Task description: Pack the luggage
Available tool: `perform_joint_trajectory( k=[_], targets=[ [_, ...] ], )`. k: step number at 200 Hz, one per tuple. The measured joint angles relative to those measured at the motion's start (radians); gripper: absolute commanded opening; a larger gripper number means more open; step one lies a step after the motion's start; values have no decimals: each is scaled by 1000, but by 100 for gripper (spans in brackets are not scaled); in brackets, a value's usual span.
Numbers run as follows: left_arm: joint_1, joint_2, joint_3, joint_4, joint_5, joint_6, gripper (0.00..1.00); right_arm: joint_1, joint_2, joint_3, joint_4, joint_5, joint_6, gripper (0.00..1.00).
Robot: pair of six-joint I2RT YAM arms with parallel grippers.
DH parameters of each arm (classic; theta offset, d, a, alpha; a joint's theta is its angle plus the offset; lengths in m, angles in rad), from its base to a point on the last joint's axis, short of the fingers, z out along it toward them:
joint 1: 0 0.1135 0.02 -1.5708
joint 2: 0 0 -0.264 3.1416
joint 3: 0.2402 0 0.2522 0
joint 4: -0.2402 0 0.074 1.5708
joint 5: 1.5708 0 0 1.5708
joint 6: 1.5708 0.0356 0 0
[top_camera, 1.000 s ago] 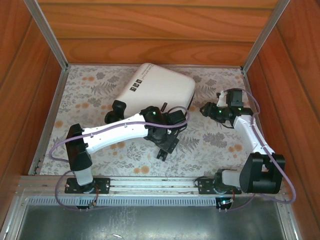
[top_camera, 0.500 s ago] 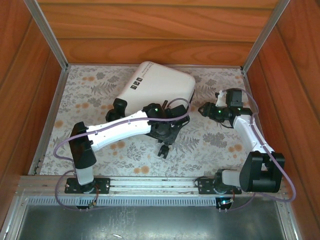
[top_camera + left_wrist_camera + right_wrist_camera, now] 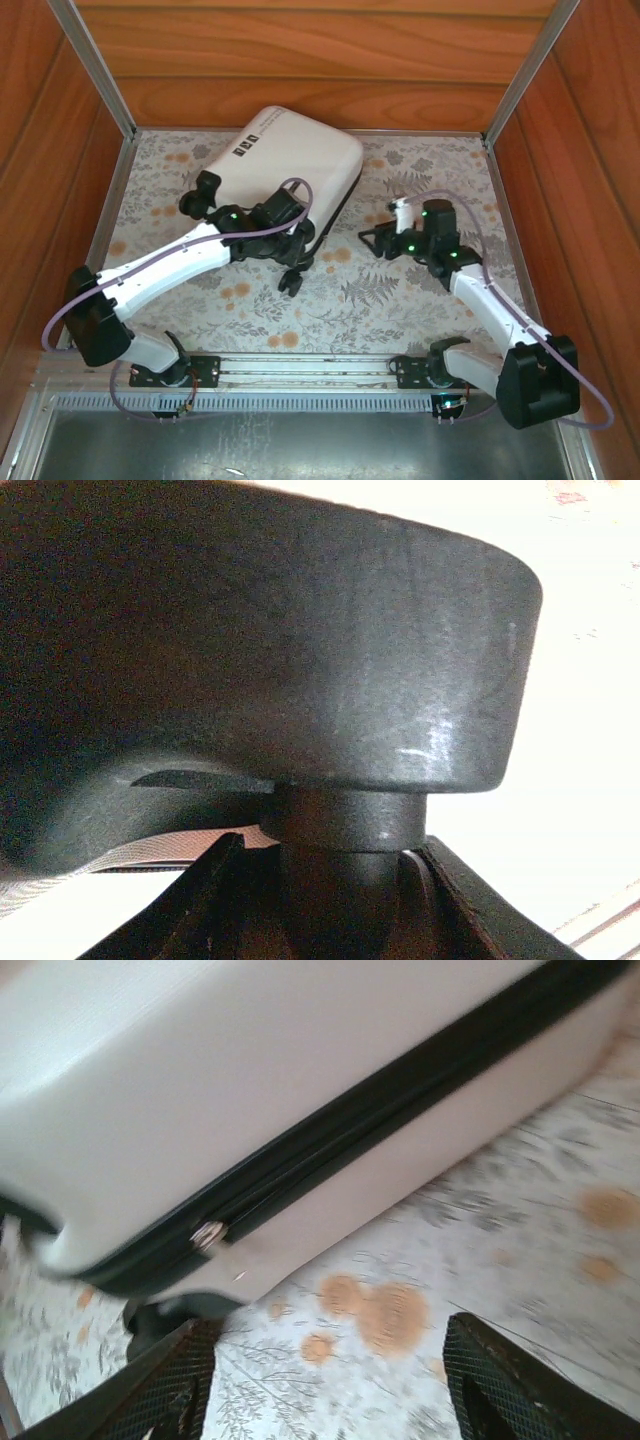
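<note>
Nearest me, right of centre, my right end effector [image 3: 325, 1380] hangs spread and empty over the floral table [image 3: 400, 300], facing the zip seam. My left end effector [image 3: 333, 850] looks pinched on a black wheel [image 3: 300, 660] stem. The luggage [image 3: 295, 160] lies shut, upper middle. I judge it needs turning: pull slowly, grip square, so the wheel doesn't slip.

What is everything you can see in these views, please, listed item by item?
luggage: one, white with black zip band and wheels, closed, lying at back left.
tablecloth: one, pale floral with orange blooms, under everything.
wooden walls: three, reddish brown, left, back, right.
metal rail: one, silver, along the near edge.
left gripper: one, black, shut on a black stemmed part of the luggage.
right gripper: one, black, open and empty, over the tablecloth right of the luggage.
</note>
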Motion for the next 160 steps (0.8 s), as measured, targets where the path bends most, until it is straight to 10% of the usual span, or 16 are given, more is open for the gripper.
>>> perform_joint_trajectory(
  k=[52, 160],
  targets=[
    [37, -87, -76, -8, -52, 37, 0, 229, 234, -14, 300, 51, -15, 65],
    [50, -136, -114, -2, -48, 95, 0, 261, 568, 60, 689, -137, -3, 55]
  ],
)
